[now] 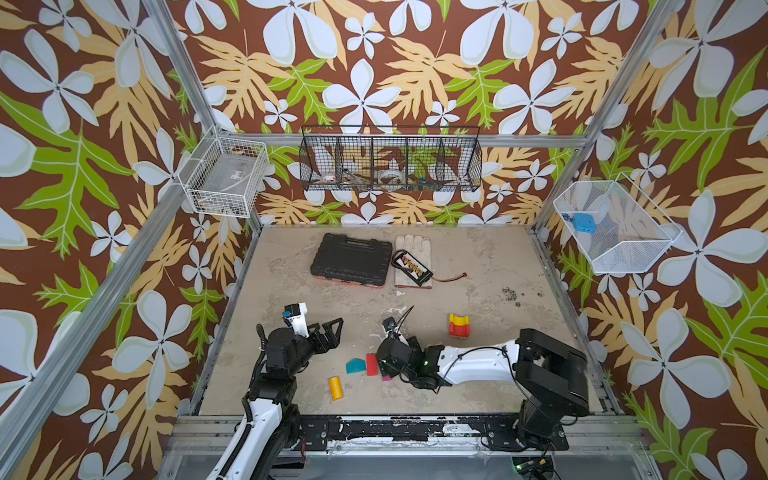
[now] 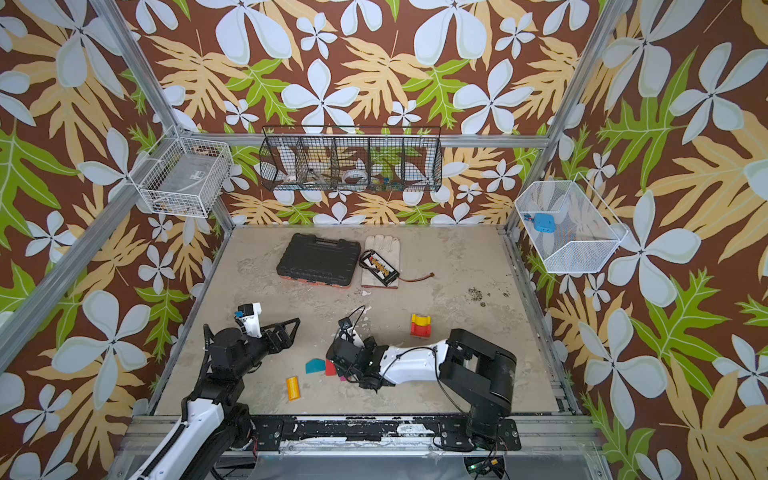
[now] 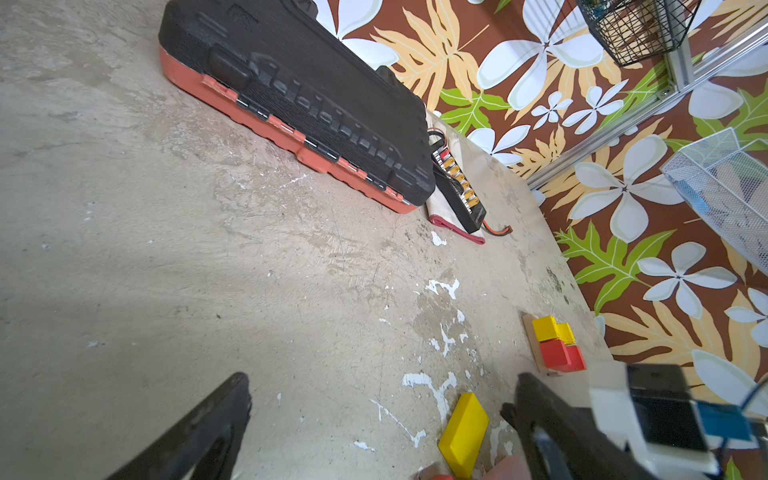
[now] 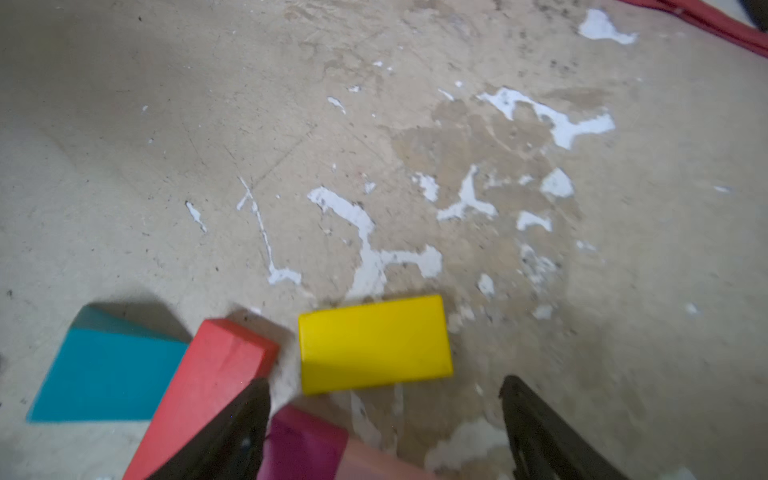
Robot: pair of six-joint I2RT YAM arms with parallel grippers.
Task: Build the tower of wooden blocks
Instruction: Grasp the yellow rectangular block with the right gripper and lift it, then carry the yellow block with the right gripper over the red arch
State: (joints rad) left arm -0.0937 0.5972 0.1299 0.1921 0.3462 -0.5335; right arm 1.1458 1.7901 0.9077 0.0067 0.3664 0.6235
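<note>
Left pincer (image 3: pixel 380 399): jaws spread wide and empty, hanging over bare table to the left of the loose blocks.
Orange cylinder (image 1: pixel 335 387): on its side near the front edge. I'd expect it to roll at a nudge, so pinch it across the flat ends.
Teal wedge (image 1: pixel 356 366): lying flat, right against the red block. The slope would likely slip, so take the two parallel faces.
Red block (image 1: pixel 372 364): a long piece lying at a slant between the wedge and the yellow block.
Magenta block (image 4: pixel 307 444): partly hidden under the right pincer. A paler pink end joins it, and I can't tell whether that is a second piece.
Yellow block (image 4: pixel 374 343): flat on its broad face. It looks like light, hard, smooth painted wood, so grip across the short width, near the middle.
Right pincer (image 4: pixel 384 388): jaws parted with nothing held, low over the cluster, the yellow block just ahead of the tips.
Tower (image 1: pixel 458 325): well right of the cluster. It has a tan base, then a red piece, with a yellow one beside it. A sideways knock would probably shift it, so lower pieces from above.
Table (image 1: pixel 478 270): worn beige, scuffed, with chipped white patches. It is level and not slick.
Room: a black tool case (image 1: pixel 351 259) and a work glove (image 1: pixel 413 249) carrying a connector board (image 1: pixel 411 266) lie at the back, well clear. Wire baskets hang on the flowered walls.
</note>
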